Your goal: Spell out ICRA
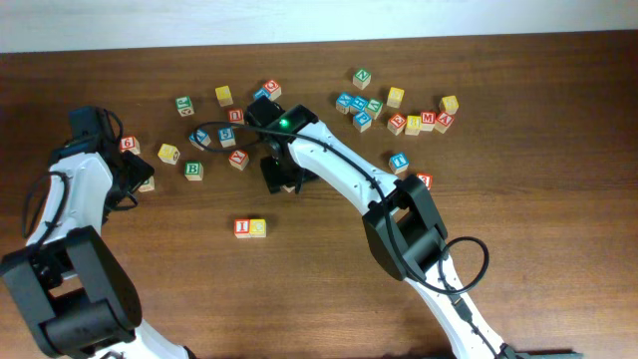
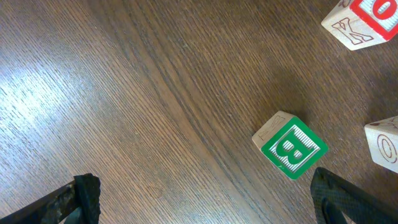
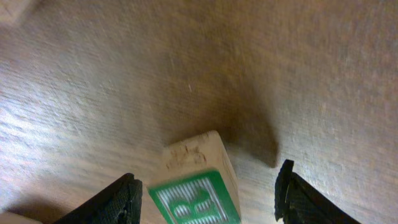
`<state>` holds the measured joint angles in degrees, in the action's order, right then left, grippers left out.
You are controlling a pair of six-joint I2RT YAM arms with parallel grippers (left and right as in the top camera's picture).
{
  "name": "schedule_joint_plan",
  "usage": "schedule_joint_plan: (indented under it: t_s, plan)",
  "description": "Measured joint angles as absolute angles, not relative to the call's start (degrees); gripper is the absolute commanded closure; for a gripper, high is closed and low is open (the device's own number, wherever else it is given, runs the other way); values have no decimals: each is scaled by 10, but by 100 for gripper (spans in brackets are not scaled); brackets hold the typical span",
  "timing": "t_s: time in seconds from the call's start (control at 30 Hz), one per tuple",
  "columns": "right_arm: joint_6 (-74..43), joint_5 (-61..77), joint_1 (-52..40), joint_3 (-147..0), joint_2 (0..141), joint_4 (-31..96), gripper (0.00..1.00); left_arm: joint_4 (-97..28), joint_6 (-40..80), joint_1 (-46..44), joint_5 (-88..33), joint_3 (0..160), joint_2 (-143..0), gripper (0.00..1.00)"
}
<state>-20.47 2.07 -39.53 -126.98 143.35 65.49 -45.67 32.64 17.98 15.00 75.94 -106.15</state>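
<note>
A red-lettered I cube (image 1: 242,227) and a yellow C cube (image 1: 258,227) sit side by side, touching, at the table's front middle. In the right wrist view the green R cube (image 3: 198,186) lies tilted and blurred between my right gripper's (image 3: 208,199) fingers. The jaws are open: the left finger is close to the cube and a clear gap shows on the right. Overhead, this gripper (image 1: 282,178) hovers behind and to the right of the pair. A red-lettered cube (image 1: 444,122) at the back right looks like the A. My left gripper (image 2: 202,202) stands wide open and holds nothing.
A green B cube (image 2: 290,145) lies just ahead of the left gripper's right finger (image 2: 336,193). Loose cubes are scattered along the back: a group at back left (image 1: 226,96) and a cluster at back right (image 1: 359,105). A blue cube (image 1: 399,160) lies right of the right arm.
</note>
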Motion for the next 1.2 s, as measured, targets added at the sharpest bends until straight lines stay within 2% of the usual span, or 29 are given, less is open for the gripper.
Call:
schedule_joint_plan:
  t_s: [0.17,0.5,1.2]
  plan:
    - [-206,17,-395,-1269,1433,639,45,-457,326,180,150,759,-1061,1]
    - [-206,62,-395,-1269,1433,663,46,-457,326,180,150,759,-1061,1]
    - [-206,69,-421,-1269,1433,686,45,-457,326,180,150,759,-1061,1]
